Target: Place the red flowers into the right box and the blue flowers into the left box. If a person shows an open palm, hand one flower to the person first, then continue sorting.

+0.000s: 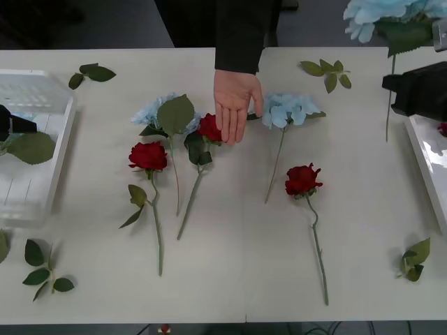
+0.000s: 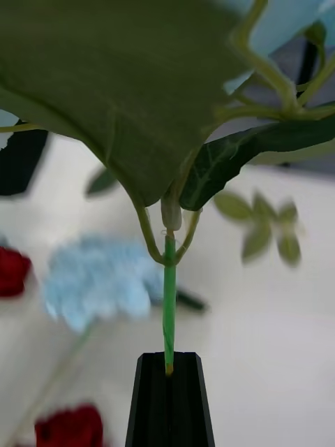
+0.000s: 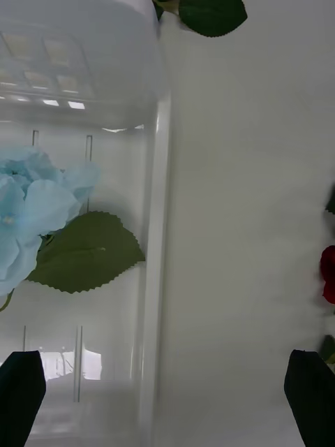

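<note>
Pinched between the black fingers of the right gripper (image 2: 167, 374), a thin green stem rises to a blue flower (image 1: 391, 17) with a large leaf, carried high beyond the far end of the right box (image 1: 424, 164). That lift probably keeps the bloom free for a handover, because an open palm (image 1: 236, 105) is held out over the table (image 1: 230, 279) among the flowers, reaching in from a person's dark sleeve (image 1: 241, 35). Just left of the palm sits a red flower (image 1: 208, 128), with another blue cluster (image 1: 155, 112) beyond it and a second rose (image 1: 147, 155) nearer the robot. Just right of the palm lies a blue flower (image 1: 285, 109), and a third rose (image 1: 302, 179) rests nearer the robot on that side. Well left of the palm, the left gripper (image 3: 167, 398) hangs with its fingers spread above the left box (image 1: 42, 132), where one blue bloom (image 3: 31, 209) already lies inside. Judging by the gesture, the held flower should go to the person before sorting goes on.
</note>
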`<state>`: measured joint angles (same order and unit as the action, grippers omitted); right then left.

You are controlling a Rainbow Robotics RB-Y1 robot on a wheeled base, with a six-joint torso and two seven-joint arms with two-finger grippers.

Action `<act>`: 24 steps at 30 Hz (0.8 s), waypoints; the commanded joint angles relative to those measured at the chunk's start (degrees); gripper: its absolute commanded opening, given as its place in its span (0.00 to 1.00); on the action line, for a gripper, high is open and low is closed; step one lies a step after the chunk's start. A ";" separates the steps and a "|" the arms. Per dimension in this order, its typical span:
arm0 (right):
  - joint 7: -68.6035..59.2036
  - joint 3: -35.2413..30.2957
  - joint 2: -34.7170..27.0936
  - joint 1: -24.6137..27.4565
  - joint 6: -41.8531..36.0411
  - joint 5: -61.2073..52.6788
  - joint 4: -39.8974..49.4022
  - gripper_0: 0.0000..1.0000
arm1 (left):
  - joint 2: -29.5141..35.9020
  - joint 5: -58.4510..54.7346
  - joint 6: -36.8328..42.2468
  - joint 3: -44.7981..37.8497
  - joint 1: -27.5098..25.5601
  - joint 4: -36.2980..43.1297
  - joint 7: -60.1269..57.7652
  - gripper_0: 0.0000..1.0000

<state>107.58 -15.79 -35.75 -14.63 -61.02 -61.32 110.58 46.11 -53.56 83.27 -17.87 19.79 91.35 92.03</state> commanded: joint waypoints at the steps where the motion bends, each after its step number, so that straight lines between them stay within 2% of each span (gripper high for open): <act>1: 9.84 2.43 4.20 -4.62 6.18 -4.42 2.10 0.00 | 0.47 0.04 0.23 -1.56 1.74 1.64 1.75 1.00; 9: 15.64 12.54 5.16 -8.40 26.04 -7.24 2.01 0.00 | 0.47 0.04 0.23 -1.56 1.74 1.73 1.75 1.00; 15: 15.38 19.22 5.16 -9.89 36.32 -7.41 2.01 0.00 | 0.38 0.04 0.23 -1.56 1.74 1.64 1.75 1.00; 24: 15.29 19.92 5.16 -9.89 37.73 -8.99 2.01 0.00 | 0.47 0.04 0.23 -1.82 1.74 1.73 1.75 1.00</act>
<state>122.23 5.16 -29.94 -23.35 -23.53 -70.39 110.62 46.10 -53.55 83.27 -17.88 19.79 91.35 92.03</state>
